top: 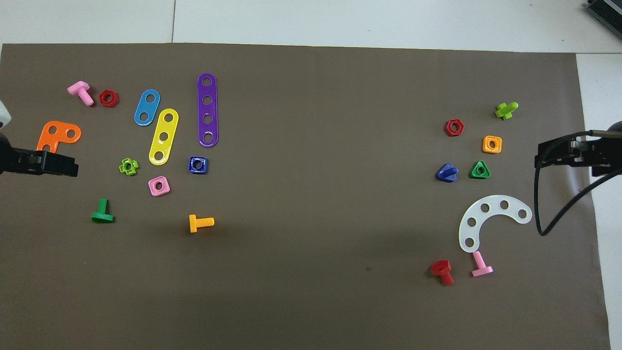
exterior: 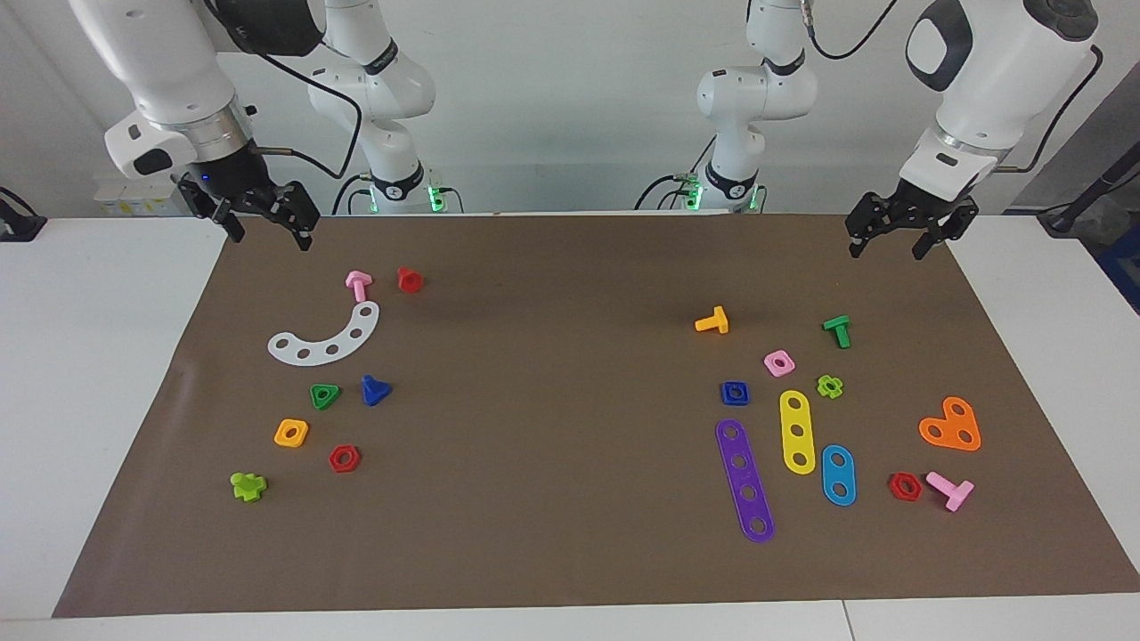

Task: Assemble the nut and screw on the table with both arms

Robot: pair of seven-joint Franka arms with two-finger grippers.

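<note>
The dark-blue square nut [exterior: 735,393] [top: 198,165] lies flat on the brown mat of the table [exterior: 552,499], beside the purple strip and the pink square nut. The dark-blue screw [exterior: 375,390] [top: 446,172] lies on its side toward the right arm's end, next to the green triangular nut. My left gripper [exterior: 888,249] [top: 43,163] hangs open above the mat's edge at the left arm's end, holding nothing. My right gripper [exterior: 270,237] [top: 576,154] hangs open and empty above the mat's edge at the right arm's end.
Around the nut lie a yellow strip [exterior: 797,431], a blue strip [exterior: 838,474], a purple strip [exterior: 745,480], an orange plate [exterior: 951,425] and several small screws and nuts. Near the screw lie a white curved strip [exterior: 325,338], an orange nut [exterior: 291,433] and a red nut [exterior: 344,458].
</note>
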